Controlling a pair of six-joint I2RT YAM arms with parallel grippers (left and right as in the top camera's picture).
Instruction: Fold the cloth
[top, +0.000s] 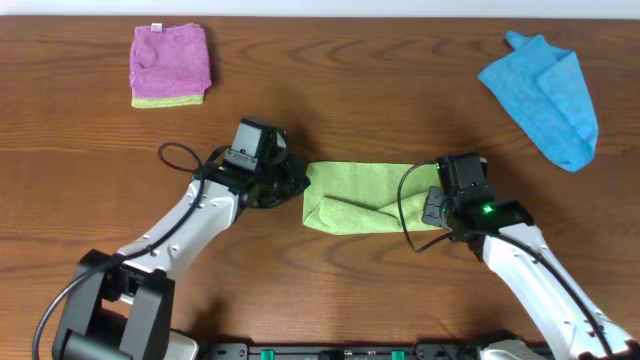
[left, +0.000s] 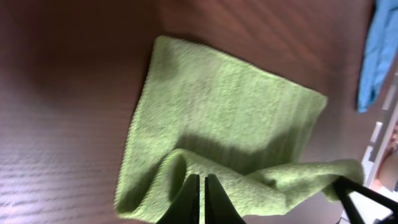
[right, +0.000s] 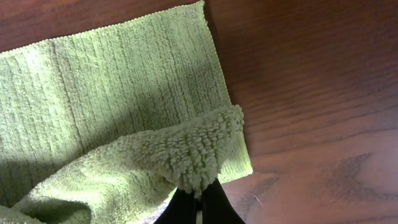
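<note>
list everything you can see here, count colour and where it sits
light yellow-green terry microfibre cloth: one, yellow-green, middle of the table between the arms, near edge lifted and partly folded over
purple folded cloth with lime edge: one, purple and lime, far left of the table
bright blue cloth: one, blue, far right of the table, loosely crumpled
brown wooden table: one, brown, under everything
left gripper: one, black, shut and empty above the yellow-green cloth at its left end
right gripper: one, black, shut on the yellow-green cloth at its right end
</note>
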